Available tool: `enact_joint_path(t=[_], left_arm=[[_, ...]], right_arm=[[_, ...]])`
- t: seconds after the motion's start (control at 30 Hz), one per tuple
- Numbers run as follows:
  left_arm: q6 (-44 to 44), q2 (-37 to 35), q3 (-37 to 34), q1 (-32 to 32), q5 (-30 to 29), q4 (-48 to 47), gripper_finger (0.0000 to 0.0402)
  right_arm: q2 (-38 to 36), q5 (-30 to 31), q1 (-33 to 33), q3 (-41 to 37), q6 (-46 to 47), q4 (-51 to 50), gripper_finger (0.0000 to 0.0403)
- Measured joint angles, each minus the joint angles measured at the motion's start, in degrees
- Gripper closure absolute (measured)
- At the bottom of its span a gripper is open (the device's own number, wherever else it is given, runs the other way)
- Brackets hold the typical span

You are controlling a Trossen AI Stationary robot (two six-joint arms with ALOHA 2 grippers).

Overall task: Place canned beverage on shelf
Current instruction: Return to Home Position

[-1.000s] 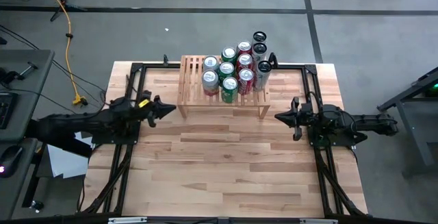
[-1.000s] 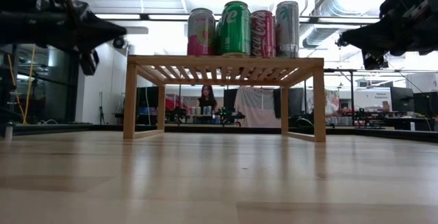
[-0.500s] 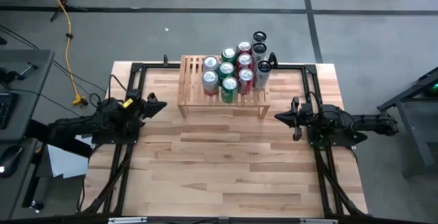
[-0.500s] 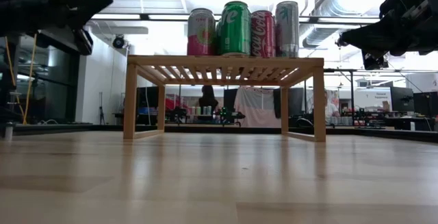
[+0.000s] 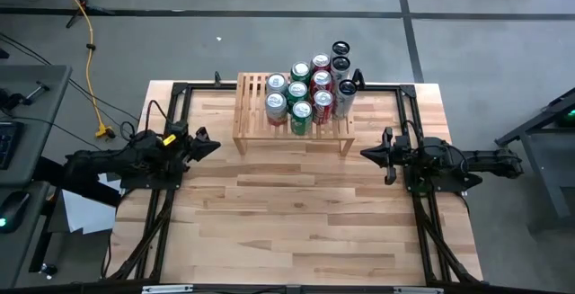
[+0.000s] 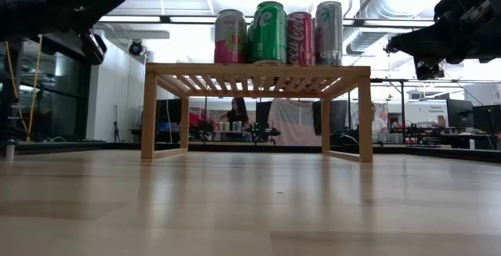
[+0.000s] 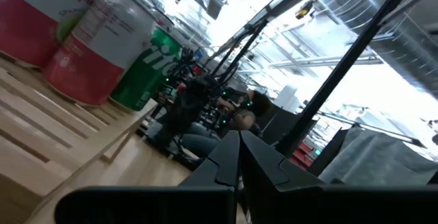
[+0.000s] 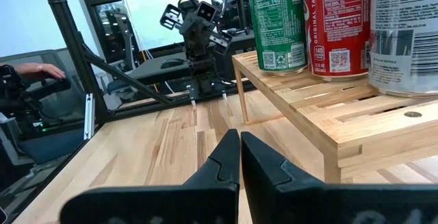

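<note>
The shelf (image 5: 252, 105), a low light-wood rack with a slatted top, stands at the table's far middle. Several canned beverages (image 5: 301, 96) stand upright on the right part of its top; the low view shows a pink, a green, a red and a silver can (image 6: 269, 33). My left gripper (image 5: 216, 144) hovers shut and empty to the shelf's left, tipped slightly upward (image 6: 117, 1), its fingertips together in its wrist view (image 7: 239, 138). My right gripper (image 5: 364, 153) hovers shut and empty to the shelf's right, level (image 8: 239, 136).
Black frame rails (image 5: 180, 92) run along the table's far, left and right sides. The left slats of the shelf's top (image 7: 41, 125) are bare. Bare wooden tabletop (image 5: 287, 213) lies between the arms and toward the near edge. People sit in the room beyond (image 6: 237, 113).
My left gripper has drawn back toward the table's left edge, away from the shelf, has risen and tipped its fingers upward; it stays shut. The cans and shelf have not moved.
</note>
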Motion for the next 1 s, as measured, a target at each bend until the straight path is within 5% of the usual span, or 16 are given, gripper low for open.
enact_joint_path(t=[0.23,0.4,0.67,0.8,1.0], left_arm=[[-1.37,-0.02,0.00,-0.44,-0.02,0.19,0.0396],[-13.50,-0.02,-0.02,-1.29,-0.37,3.12,0.0396],[-22.68,-0.04,-0.03,-1.71,-8.79,8.06,0.0396],[-21.44,-0.04,-0.07,-3.99,-14.32,8.86,0.0396],[-14.95,-0.02,-0.04,-8.96,-14.89,7.60,0.0396]], right_arm=[[0.00,0.02,-0.01,-0.02,0.01,0.00,0.0402],[0.00,0.00,0.00,-0.02,0.00,0.00,0.0402],[0.00,0.02,-0.01,-0.02,-0.01,0.00,0.0402],[0.00,0.00,-0.01,-0.02,-0.01,0.00,0.0402],[0.00,0.00,-0.01,-0.02,-0.01,0.00,0.0402]])
